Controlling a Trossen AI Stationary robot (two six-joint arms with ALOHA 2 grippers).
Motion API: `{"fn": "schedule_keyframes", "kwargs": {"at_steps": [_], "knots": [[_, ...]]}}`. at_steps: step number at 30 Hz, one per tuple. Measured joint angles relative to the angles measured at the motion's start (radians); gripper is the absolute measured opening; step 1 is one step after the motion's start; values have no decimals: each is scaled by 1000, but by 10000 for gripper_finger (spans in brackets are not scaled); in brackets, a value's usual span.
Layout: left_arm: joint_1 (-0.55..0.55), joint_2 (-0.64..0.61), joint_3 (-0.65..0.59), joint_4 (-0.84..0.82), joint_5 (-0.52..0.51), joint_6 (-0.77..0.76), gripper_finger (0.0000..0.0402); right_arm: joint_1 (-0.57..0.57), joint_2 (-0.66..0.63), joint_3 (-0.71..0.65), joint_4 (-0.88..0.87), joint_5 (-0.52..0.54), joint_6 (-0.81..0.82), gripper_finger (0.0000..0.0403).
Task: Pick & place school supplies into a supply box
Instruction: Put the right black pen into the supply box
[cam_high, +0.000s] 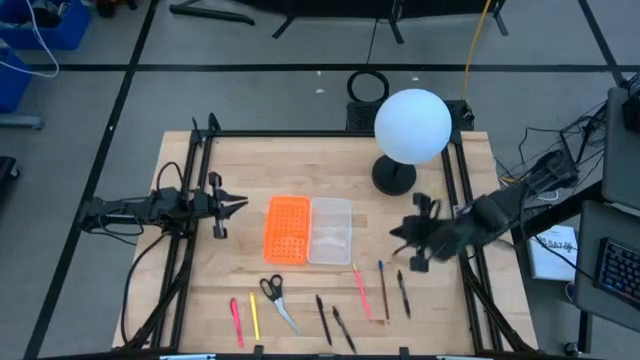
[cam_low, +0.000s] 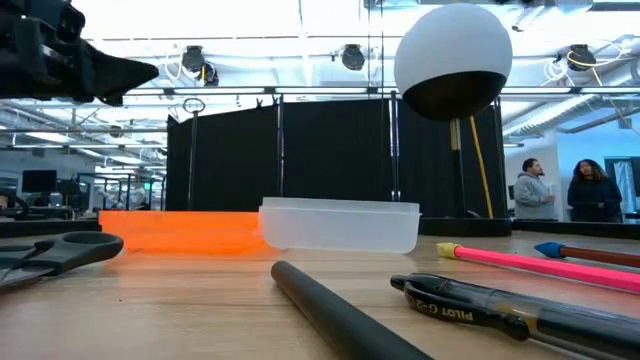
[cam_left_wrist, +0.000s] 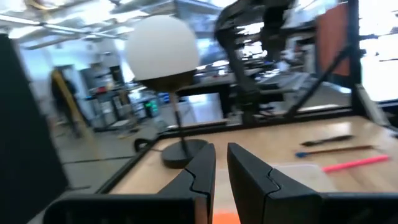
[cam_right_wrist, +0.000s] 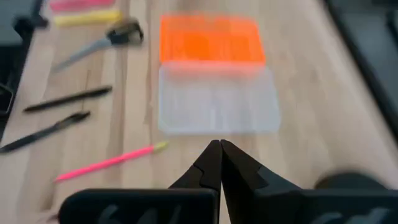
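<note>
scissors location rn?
In the high view the scissors lie flat on the table's near edge, left of centre, just below the orange half of the supply box, between the yellow pencil and a black pen.

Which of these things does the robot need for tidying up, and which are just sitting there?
For the job: pens and pencils, scissors, supply box.

Just sitting there: globe lamp, two people in the room behind.

The black pen (cam_low: 520, 312) nearest the low camera reads "PILOT G-2" on its barrel
</note>
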Motion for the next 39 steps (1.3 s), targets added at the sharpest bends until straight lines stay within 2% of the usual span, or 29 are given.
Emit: {"fn": "schedule_keyframes", "kwargs": {"at_steps": [3, 6, 8, 11, 17, 20, 23, 26, 31, 35, 39], "knots": [[0, 0, 0, 2, -24, 21, 51, 41, 187, 236, -247, -91, 234, 0], [0, 0, 0, 5, -31, 21, 51, 76, 332, 404, -424, -213, 497, 0], [0, 0, 0, -5, -31, -10, 51, 103, 400, 463, -498, -246, 666, 0], [0, 0, 0, -28, -31, -49, 51, 137, 458, 477, -553, -324, 873, 0], [0, 0, 0, 56, -31, -49, 51, 162, 501, 420, -545, -389, 1042, 0], [0, 0, 0, 106, -31, 17, 51, 161, 503, 366, -535, -359, 1192, 0], [0, 0, 0, 104, -31, 77, 51, 161, 504, 299, -491, -398, 1286, 13], [0, 0, 0, 61, -31, 54, 51, 161, 504, 230, -400, -469, 1340, 45], [0, 0, 0, 41, -32, 107, 51, 160, 504, 90, -210, -540, 1376, 125], [0, 0, 0, 43, -31, 105, 51, 160, 504, 0, -94, -545, 1428, 184], [0, 0, 0, 44, -32, 124, 51, 175, 503, -51, -34, -546, 1496, 215]]}}
